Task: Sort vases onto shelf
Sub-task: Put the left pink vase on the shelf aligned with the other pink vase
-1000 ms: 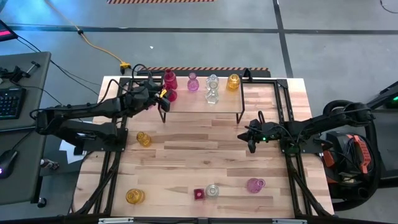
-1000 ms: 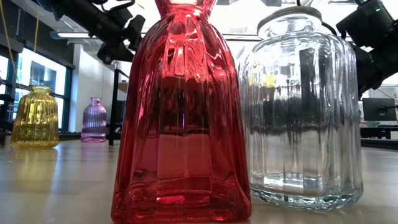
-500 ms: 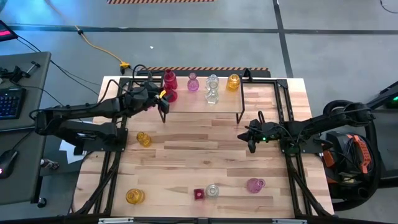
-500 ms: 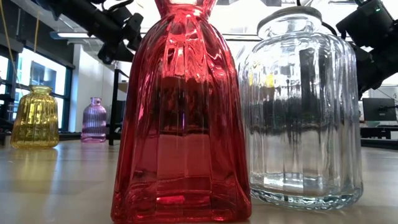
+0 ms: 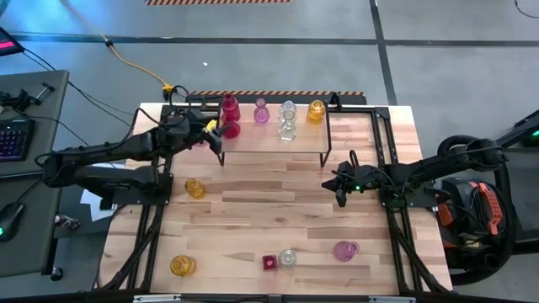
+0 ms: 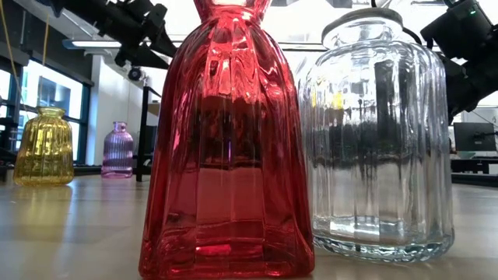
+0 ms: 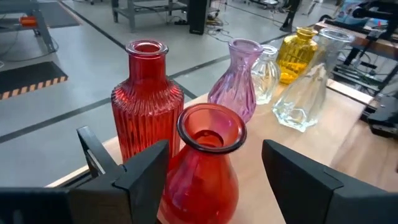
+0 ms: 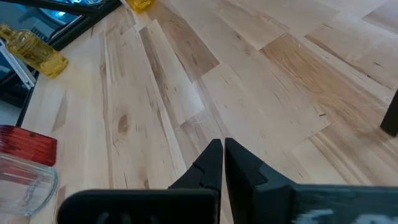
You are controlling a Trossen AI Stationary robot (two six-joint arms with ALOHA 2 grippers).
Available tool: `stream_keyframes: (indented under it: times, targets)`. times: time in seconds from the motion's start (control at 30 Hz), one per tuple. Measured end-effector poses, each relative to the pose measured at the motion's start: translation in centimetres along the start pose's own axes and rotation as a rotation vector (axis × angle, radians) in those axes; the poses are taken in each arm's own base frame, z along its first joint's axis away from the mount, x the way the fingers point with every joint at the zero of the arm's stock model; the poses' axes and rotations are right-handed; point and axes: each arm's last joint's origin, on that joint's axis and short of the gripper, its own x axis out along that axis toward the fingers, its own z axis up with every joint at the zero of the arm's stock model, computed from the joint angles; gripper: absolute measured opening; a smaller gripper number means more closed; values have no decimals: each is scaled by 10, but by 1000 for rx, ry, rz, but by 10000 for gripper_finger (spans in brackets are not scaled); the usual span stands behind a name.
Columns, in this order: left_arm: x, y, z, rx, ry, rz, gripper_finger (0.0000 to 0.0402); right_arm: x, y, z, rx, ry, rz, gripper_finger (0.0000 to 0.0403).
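The shelf (image 5: 269, 141) stands at the table's far side with several vases on its plank. A ribbed red bottle (image 7: 145, 93) and a round red vase (image 7: 205, 158) stand at its left end. A purple vase (image 7: 236, 84), two clear ones (image 7: 308, 93) and a yellow one (image 7: 298, 53) stand further right. My left gripper (image 5: 207, 130) (image 7: 214, 151) is open just left of the round red vase, its fingers short of it and touching nothing. My right gripper (image 5: 339, 195) (image 8: 222, 155) is shut above bare table, right of centre.
On the tabletop stand a yellow vase (image 5: 194, 187), another yellow one (image 5: 182, 266), a small red one (image 5: 269, 263), a clear one (image 5: 289, 257) and a pink one (image 5: 345, 250). The low view is filled by the red vase (image 6: 226, 140) and the clear jar (image 6: 381, 140).
My left gripper has drawn back from the round red vase toward the table's left edge, staying open. The vase stands where it was on the shelf. My right arm has kept still.
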Motion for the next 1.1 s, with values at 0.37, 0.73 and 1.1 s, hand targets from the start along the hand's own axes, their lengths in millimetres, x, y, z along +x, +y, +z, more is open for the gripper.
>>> stream_keyframes:
  times: [0.37,0.73,1.1]
  targets:
    - [-40,15,6,-28,3,-83,248,0,0,0,0,0,-1,0]
    - [-87,29,48,151,163,36,248,0,0,0,0,0,-1,0]
    - [-79,31,56,321,294,160,248,0,0,0,0,0,-1,0]
